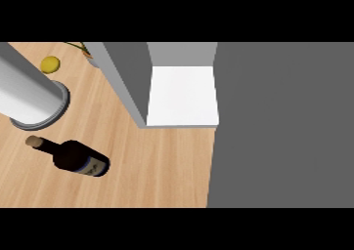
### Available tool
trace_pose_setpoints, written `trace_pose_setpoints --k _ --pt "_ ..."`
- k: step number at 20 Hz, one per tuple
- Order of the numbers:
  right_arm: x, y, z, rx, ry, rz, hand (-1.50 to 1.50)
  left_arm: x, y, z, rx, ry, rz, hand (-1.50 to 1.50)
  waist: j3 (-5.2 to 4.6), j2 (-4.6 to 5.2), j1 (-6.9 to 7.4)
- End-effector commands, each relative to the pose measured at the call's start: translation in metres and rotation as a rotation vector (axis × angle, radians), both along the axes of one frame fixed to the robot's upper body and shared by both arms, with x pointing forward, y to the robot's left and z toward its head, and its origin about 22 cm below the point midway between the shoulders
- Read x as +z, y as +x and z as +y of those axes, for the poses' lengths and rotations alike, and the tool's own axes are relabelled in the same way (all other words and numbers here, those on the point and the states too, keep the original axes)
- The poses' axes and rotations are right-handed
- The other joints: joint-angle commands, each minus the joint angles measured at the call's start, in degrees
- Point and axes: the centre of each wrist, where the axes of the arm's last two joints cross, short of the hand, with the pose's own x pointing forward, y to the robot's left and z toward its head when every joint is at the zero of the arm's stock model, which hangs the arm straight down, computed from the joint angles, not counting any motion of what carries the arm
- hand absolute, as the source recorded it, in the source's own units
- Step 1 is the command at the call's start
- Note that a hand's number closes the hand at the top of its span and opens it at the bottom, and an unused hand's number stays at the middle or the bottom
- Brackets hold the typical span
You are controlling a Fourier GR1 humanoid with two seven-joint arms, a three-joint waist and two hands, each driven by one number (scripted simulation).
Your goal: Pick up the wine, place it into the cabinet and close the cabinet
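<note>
A dark wine bottle (77, 157) with a cork top and a blue label stands on the wooden counter (158, 171) at the lower left. Behind it to the right is the cabinet (181, 95), open, with its white shelf showing inside. The cabinet's grey door (284, 122) fills the right side of the view, swung out toward me. Neither hand shows anywhere in the view.
A tall white cylinder on a grey round base (32, 95) stands at the left, just behind the bottle. A small yellow object (50, 63) lies at the far left back, with a plant pot partly visible beside the cabinet's left wall (125, 83).
</note>
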Motion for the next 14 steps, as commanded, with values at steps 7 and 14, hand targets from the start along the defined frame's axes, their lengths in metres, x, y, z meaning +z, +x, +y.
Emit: trace_pose_setpoints --k 7,14 --pt "0.034 -0.040 -0.009 0.025 0.035 -0.070 -1.50 -0.028 0.026 0.039 0.054 0.035 0.023 -1.50 0.00 0.15 -0.32" --pt "0.038 -0.045 -0.006 0.032 0.048 -0.075 -1.50 -0.055 0.035 0.069 0.088 0.057 0.087 -1.50 -0.06 0.09 -0.53"
